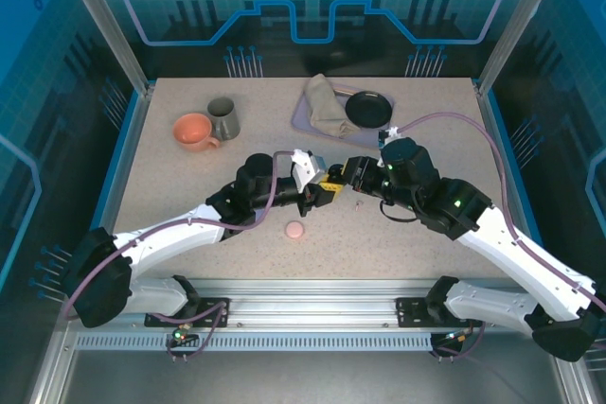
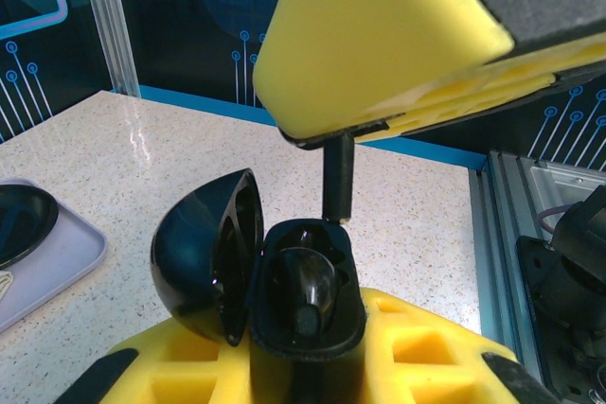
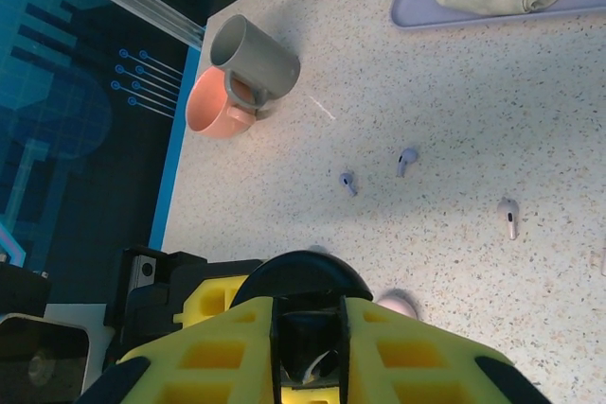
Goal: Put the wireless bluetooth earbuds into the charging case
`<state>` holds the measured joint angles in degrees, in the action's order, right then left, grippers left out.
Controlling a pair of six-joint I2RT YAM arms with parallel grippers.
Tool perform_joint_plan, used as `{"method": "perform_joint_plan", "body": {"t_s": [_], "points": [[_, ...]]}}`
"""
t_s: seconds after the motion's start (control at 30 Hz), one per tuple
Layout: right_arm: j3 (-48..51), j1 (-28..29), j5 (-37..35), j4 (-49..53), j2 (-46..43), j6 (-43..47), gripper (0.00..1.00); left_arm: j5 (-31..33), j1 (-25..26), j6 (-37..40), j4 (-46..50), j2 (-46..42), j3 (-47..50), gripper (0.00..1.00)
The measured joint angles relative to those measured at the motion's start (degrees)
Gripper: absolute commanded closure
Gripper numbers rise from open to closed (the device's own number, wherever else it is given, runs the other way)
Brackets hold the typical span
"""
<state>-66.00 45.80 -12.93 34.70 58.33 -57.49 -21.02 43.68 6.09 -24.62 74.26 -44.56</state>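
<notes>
My left gripper (image 1: 315, 196) is shut on the base of a black charging case (image 2: 308, 295). The case's lid (image 2: 204, 253) hangs open to the left, and one black earbud (image 2: 311, 281) sits inside. My right gripper (image 1: 352, 166) is shut on a second black earbud (image 2: 338, 177). Its stem points down, just above the case's far rim, under the yellow fingers (image 2: 379, 44). In the right wrist view that bud (image 3: 311, 338) shows between the fingers, over the case lid (image 3: 303, 276). Two lilac earbuds (image 3: 348, 182) (image 3: 406, 160) and a pale one (image 3: 509, 218) lie loose on the table.
A pink round case (image 1: 294, 230) lies near the front, below the grippers. A grey mug (image 1: 223, 117) and an orange cup (image 1: 194, 131) stand at the back left. A lilac tray (image 1: 301, 120) at the back holds a folded cloth (image 1: 325, 106) and a black dish (image 1: 367, 108).
</notes>
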Motion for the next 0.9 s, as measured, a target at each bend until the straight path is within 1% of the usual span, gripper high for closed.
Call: {"method": "perform_joint_plan", "body": {"t_s": [0.9], "points": [[0.8,1.0,-1.4,0.2,2.2,0.2,0.78,0.0,0.0,0.0,0.8,0.0,-0.1,1.0]]}}
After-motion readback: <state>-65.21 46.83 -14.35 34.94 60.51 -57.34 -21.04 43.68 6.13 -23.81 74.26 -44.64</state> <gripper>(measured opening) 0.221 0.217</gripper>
